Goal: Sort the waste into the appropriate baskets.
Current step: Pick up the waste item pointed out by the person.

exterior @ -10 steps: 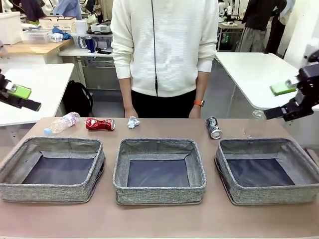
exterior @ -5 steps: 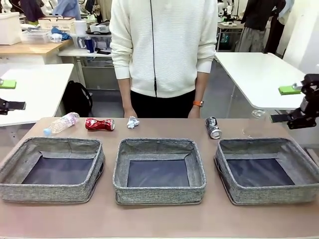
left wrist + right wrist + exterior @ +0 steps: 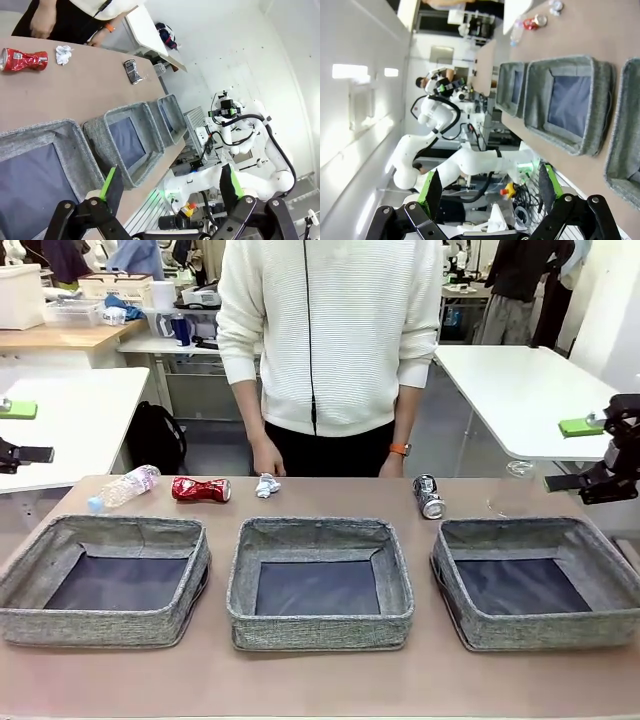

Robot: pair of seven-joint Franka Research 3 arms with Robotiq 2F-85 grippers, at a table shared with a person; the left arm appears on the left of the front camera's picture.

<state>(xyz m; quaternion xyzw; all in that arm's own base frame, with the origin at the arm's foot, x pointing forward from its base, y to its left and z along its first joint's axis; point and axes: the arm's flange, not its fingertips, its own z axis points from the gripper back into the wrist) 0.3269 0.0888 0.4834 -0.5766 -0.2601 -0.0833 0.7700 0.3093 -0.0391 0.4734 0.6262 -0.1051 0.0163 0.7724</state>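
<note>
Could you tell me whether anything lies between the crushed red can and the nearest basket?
Nothing visible does: only bare tabletop separates the crushed red can from the far rim of the left basket; the bottle lies beside it.

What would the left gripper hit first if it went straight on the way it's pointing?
Probably the right arm, which lies ahead between the fingers of the left gripper in its wrist view. Nothing closer shows, but depth is unclear.
</note>
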